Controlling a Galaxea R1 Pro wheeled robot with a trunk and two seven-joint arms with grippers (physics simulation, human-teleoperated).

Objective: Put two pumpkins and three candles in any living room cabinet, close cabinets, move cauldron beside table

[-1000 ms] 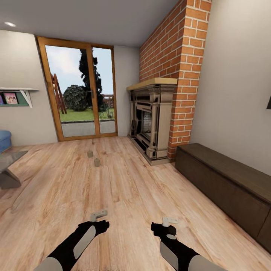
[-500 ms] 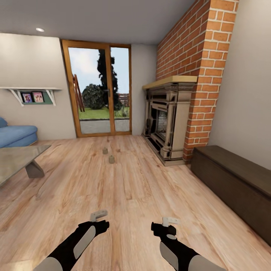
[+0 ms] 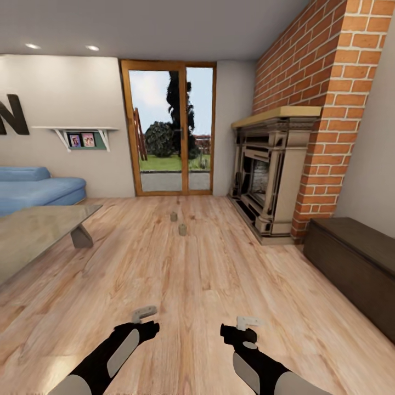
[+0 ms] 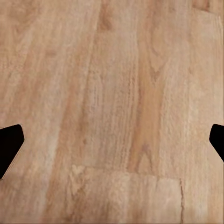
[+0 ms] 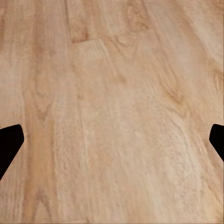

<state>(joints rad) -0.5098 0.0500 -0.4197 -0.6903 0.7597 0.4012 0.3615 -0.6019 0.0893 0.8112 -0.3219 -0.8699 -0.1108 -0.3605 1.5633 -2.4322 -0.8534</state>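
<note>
Two candles (image 3: 178, 224) stand upright on the floor (image 3: 208, 274) well ahead, between the spread, empty left end effector (image 3: 144, 314) and right end effector (image 3: 247, 322), nearer neither.

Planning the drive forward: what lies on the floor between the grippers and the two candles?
In the head view, only bare wooden floor lies between the left gripper, the right gripper and the two candles.

Two black arms reach forward, low and level. Left gripper (image 3: 144, 314) and right gripper (image 3: 248, 322) both have jaws spread wide, holding nothing.
</note>
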